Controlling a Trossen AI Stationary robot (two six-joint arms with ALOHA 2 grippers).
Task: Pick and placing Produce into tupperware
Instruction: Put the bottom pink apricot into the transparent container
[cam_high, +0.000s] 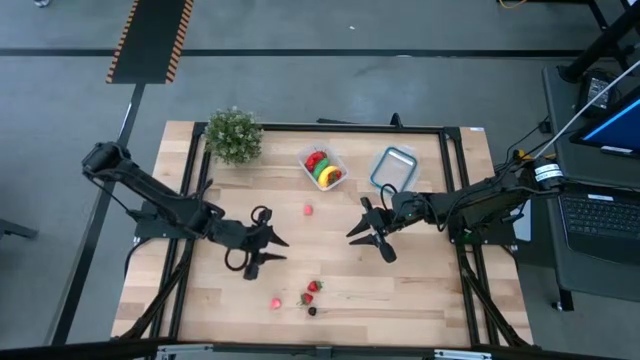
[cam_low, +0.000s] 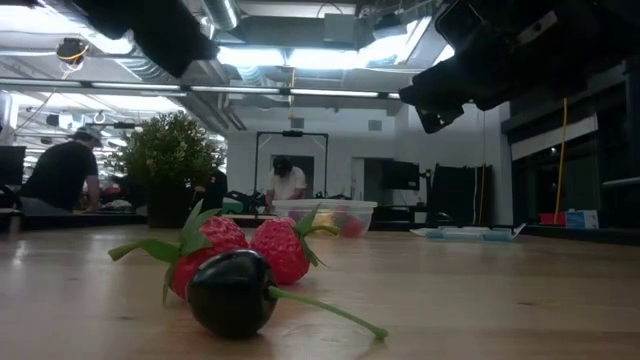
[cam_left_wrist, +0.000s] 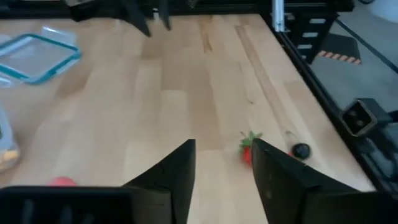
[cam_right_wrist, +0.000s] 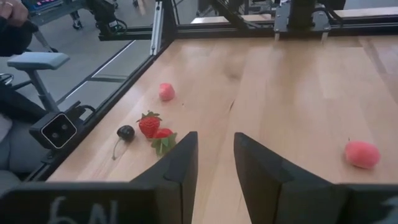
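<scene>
The table is pale butcher-block wood in a black frame, standing on a grey floor with a yellow-and-black hazard strip beyond its far edge. From table height the room behind is an open workshop with ceiling strip lights and ducts; two people sit or stand at benches far back.

At the far left corner stands one bushy potted plant. The left gripper hovers over the left-centre of the table, its two fingers parted with nothing between them in the left wrist view. Below it, near the front edge, lie four loose pieces of produce: one pink piece, two strawberries touching each other, and one dark cherry just beside them. One more pink piece lies alone near the middle.

The tupperware, a single clear tub, sits at the far centre and holds a red pepper, a yellow banana and something green between them; what else is inside is hard to make out. To its right lies one clear lid with a blue rim. The right gripper hangs right of centre, fingers apart and empty. A laptop sits on a bench off the table's right side.
</scene>
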